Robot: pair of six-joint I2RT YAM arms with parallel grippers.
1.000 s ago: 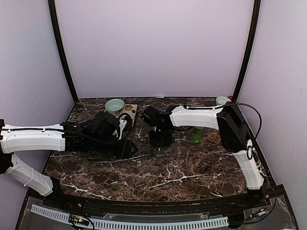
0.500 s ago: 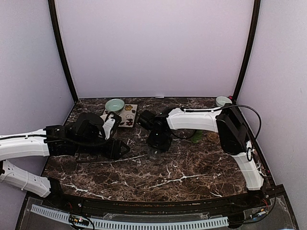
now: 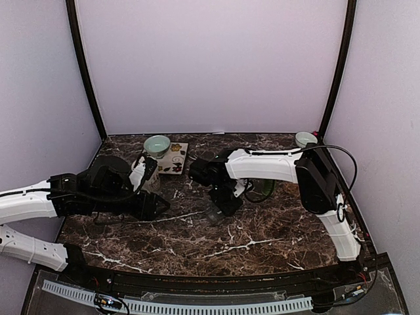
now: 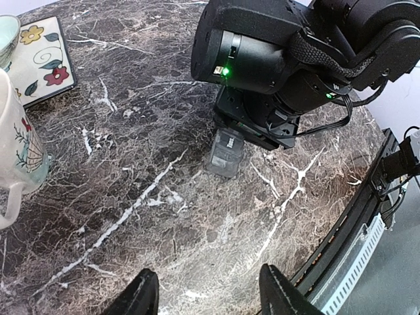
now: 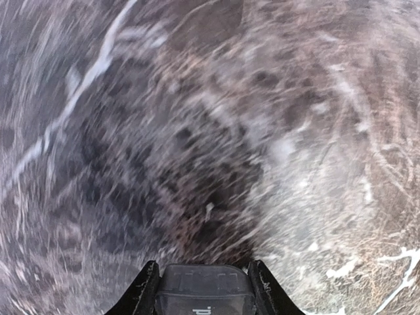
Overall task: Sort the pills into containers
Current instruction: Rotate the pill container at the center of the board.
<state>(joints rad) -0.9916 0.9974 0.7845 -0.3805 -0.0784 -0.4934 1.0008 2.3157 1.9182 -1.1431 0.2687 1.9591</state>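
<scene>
The container strip (image 5: 205, 292) is dark grey plastic and sits between the fingers of my right gripper (image 5: 205, 283), which is shut on it close above the marble. The right wrist view is blurred by motion. The strip also shows in the left wrist view (image 4: 226, 152), poking out under the right gripper's black head, and in the top view (image 3: 212, 212) at mid-table. My left gripper (image 4: 209, 295) is open and empty, raised over bare marble well to the left of the strip; it also shows in the top view (image 3: 157, 205). No pills are visible.
A white patterned mug (image 4: 16, 151) stands by the left arm. A floral tile (image 3: 176, 157) and a pale teal bowl (image 3: 157, 144) sit at the back left. A green bottle (image 3: 268, 189) stands behind the right arm, and a small white jar (image 3: 304, 138) is in the back right corner.
My left arm has moved a little to the left and up, uncovering more of the mug. My right gripper has turned and shifted a little with the strip in it.
</scene>
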